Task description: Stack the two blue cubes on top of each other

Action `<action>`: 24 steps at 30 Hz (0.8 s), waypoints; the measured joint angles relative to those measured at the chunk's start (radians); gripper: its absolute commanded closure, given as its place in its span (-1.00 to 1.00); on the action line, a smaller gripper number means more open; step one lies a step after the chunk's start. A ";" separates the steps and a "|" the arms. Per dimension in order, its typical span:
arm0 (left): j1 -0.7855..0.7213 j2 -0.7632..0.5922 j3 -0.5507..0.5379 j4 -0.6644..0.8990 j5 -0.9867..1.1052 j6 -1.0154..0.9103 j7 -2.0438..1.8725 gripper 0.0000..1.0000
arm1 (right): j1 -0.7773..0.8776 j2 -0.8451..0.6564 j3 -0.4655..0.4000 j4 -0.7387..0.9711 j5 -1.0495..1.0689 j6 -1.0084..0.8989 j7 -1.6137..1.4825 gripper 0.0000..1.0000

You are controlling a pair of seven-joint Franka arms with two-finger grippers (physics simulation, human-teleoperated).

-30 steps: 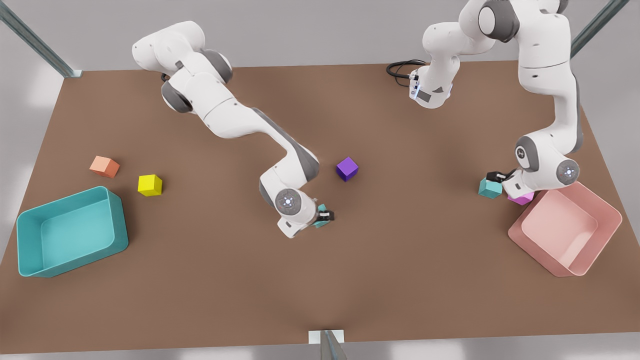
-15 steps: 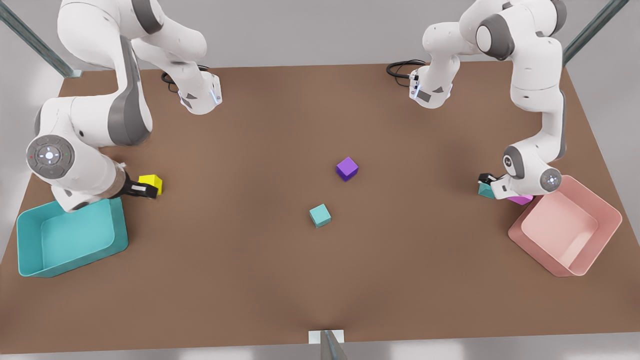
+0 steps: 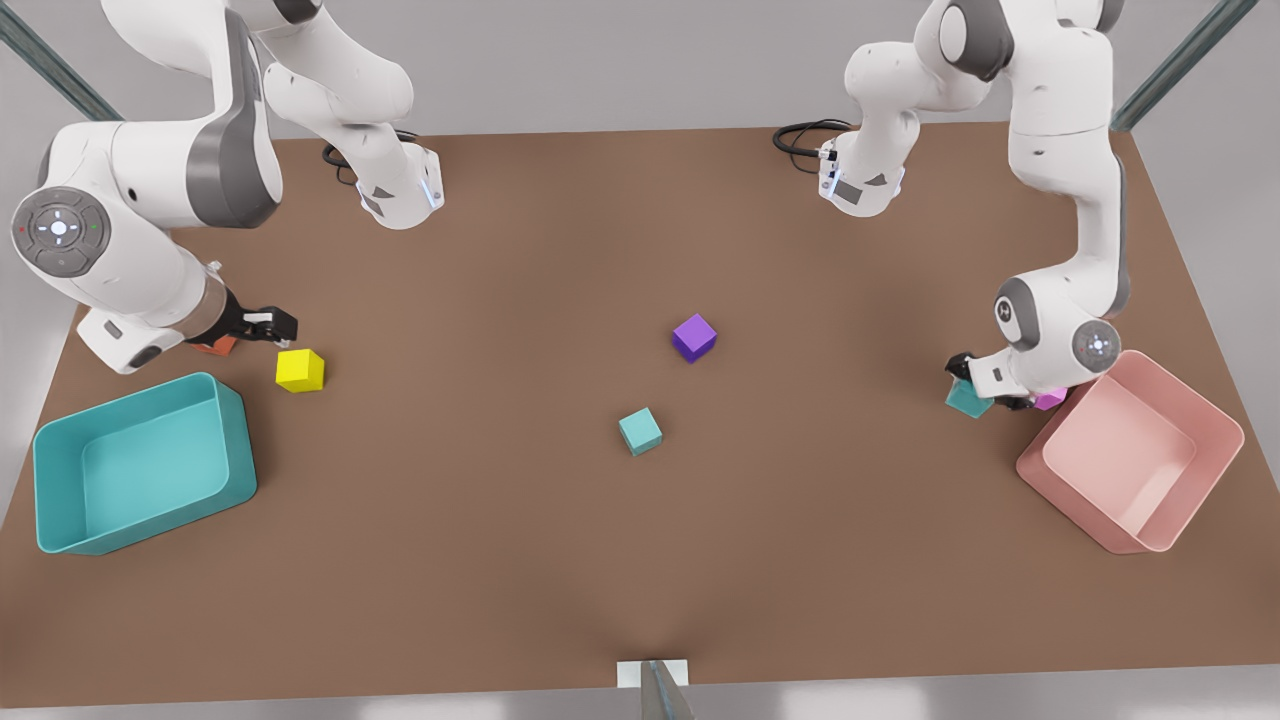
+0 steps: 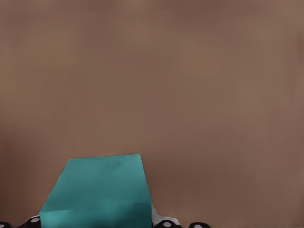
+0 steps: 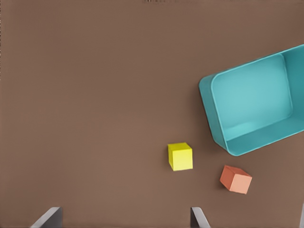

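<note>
One blue cube point(image 3: 640, 431) lies alone on the brown table point(image 3: 640, 560) near the middle. The other blue cube point(image 3: 965, 402) point(image 4: 102, 192) is at the front view's right, next to the pink bin. My left gripper point(image 3: 980, 385) is shut on it, and its fingertips point(image 4: 164, 223) hug the cube's sides. My right gripper point(image 3: 275, 325) point(image 5: 123, 218) hovers open at the front view's left, just behind the yellow cube. There is nothing between its fingers point(image 5: 47, 217).
Near the right gripper are a yellow cube point(image 3: 300, 370) point(image 5: 180, 156), an orange cube point(image 3: 218, 346) point(image 5: 236, 179) partly hidden by the wrist, and a teal bin point(image 3: 235, 440) point(image 5: 213, 114). A purple cube point(image 3: 694, 337) sits mid-table. A magenta cube point(image 3: 1050, 400) and pink bin point(image 3: 1130, 530) flank the left gripper.
The right arm left the middle blue cube, swung to the front view's left and now sits slightly farther back. The left gripper closed in on the other blue cube, which shifted a little.
</note>
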 measured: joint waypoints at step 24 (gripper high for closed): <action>-0.450 0.566 -0.418 0.935 -0.004 -0.299 -1.139 -0.17 | 0.000 0.000 0.000 -0.003 0.004 -0.003 -0.113 -1.00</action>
